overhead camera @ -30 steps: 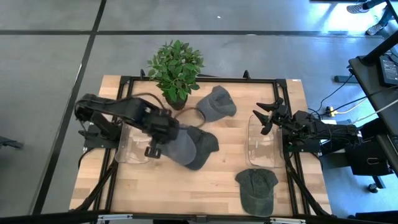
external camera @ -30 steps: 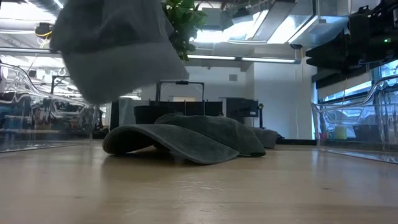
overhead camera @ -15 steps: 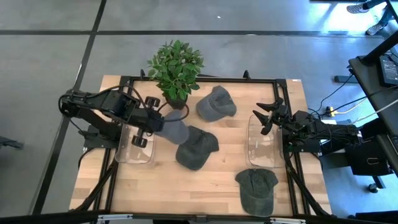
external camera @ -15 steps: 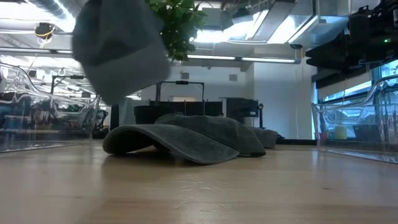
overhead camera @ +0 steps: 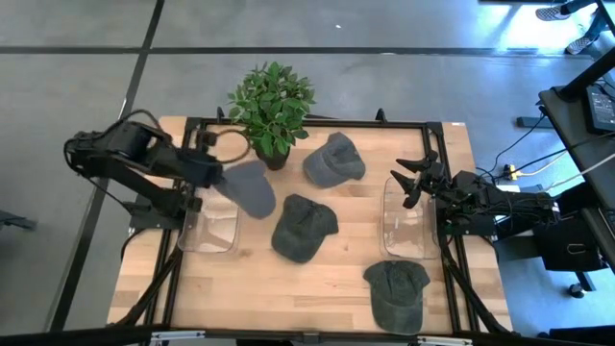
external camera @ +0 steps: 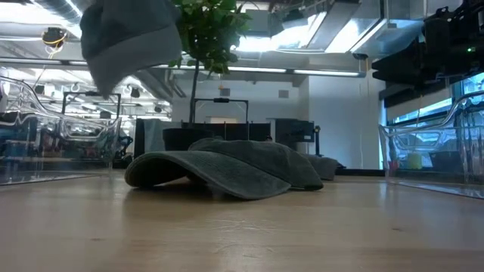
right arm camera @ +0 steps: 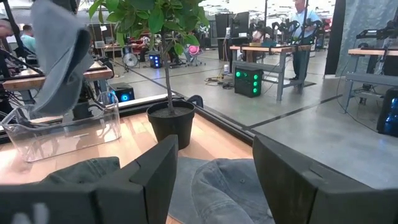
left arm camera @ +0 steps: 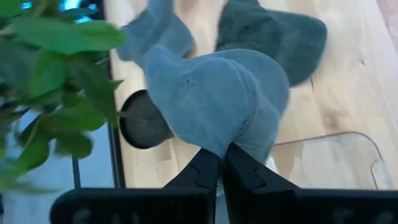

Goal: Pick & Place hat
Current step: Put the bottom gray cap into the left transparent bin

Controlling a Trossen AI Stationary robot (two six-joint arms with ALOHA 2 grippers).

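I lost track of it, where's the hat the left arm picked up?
In the high view, the lifted hat hangs from the left pincer, beside the potted plant and the left clear bin.

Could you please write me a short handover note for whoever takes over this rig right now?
Left gripper: shut on the grey hat, held in the air beside the left clear bin and near the potted plant.
Right gripper: open, waiting over the right clear bin.
Three more hats lie on the table: one by the plant, one mid-table, one at the near edge.
Done: one hat picked up.
Left: place it, likely in the left bin, then handle the other three.
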